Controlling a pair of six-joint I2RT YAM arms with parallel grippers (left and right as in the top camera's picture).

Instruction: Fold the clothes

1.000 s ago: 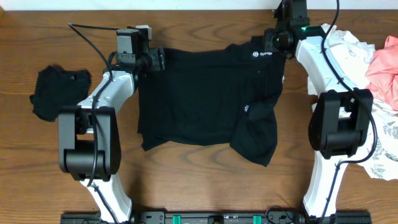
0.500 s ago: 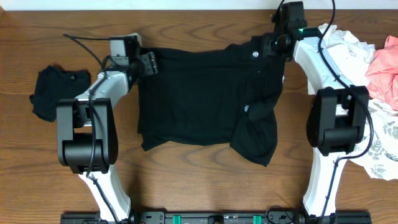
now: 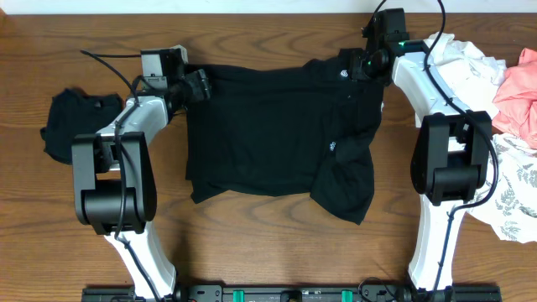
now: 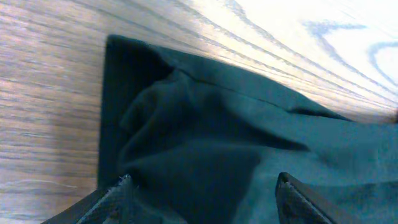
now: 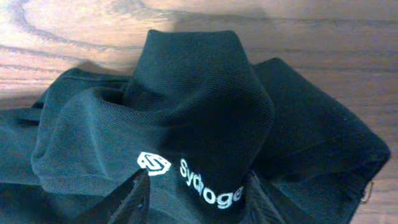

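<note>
A black shirt [image 3: 268,126] lies spread on the wooden table, its lower right part folded over in a lump. My left gripper [image 3: 200,84] is at the shirt's top left corner. In the left wrist view its fingers [image 4: 202,199] stand wide apart, open, with dark cloth [image 4: 236,149] lying between them. My right gripper [image 3: 362,65] is at the top right corner by the white logo. In the right wrist view its fingers [image 5: 199,199] flank a raised bunch of the shirt [image 5: 199,106] and are still open around it.
A crumpled black garment [image 3: 75,122] lies at the far left. At the right edge sits a pile of clothes: a white one [image 3: 470,54], a pink one [image 3: 520,92] and a leaf-patterned white one [image 3: 520,193].
Both arms have swung slightly: the left wrist moved left and the right wrist moved down the table. The shirt's top right corner with the logo stayed in about the same place.
</note>
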